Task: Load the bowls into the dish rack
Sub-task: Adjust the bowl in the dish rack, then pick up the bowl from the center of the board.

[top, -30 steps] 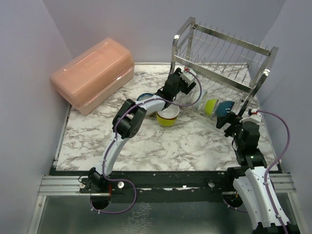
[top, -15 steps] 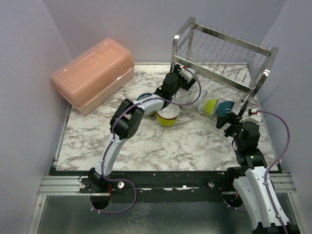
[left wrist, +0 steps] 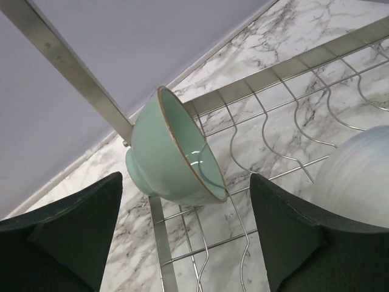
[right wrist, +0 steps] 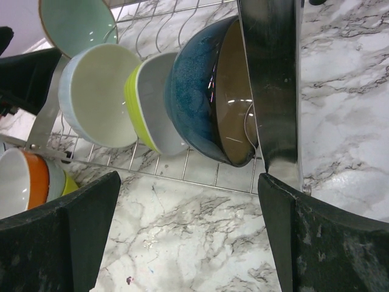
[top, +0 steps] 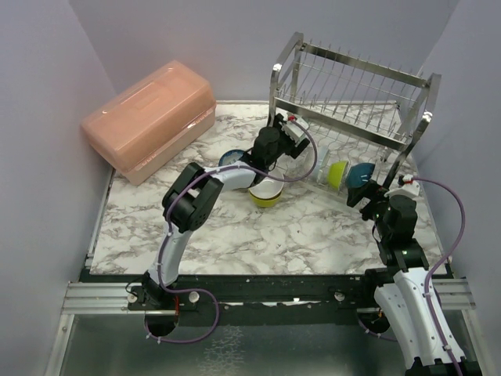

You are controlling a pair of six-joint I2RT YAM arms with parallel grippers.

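Observation:
The steel dish rack [top: 354, 73] stands at the back right. On its lower shelf four bowls stand on edge in a row: mint green [right wrist: 76, 24], cream [right wrist: 100, 94], lime [right wrist: 149, 103] and teal [right wrist: 203, 91]. My left gripper [top: 293, 137] is open and empty at the rack's left end, its fingers drawn back clear of the mint bowl [left wrist: 176, 152]. My right gripper [top: 368, 192] is open and empty just in front of the rack's right post [right wrist: 270, 91]. A yellow-and-white bowl stack [top: 266, 190] and a blue bowl [top: 229, 158] sit on the table.
A pink plastic lidded box [top: 149, 117] stands at the back left. The marble table [top: 258, 235] is walled by lilac panels on three sides. In the right wrist view the table stack shows an orange-lined bowl [right wrist: 27, 182].
My left gripper has drawn back a little to the left and nearer from the rack. The rack has shifted slightly left. The right arm has not moved.

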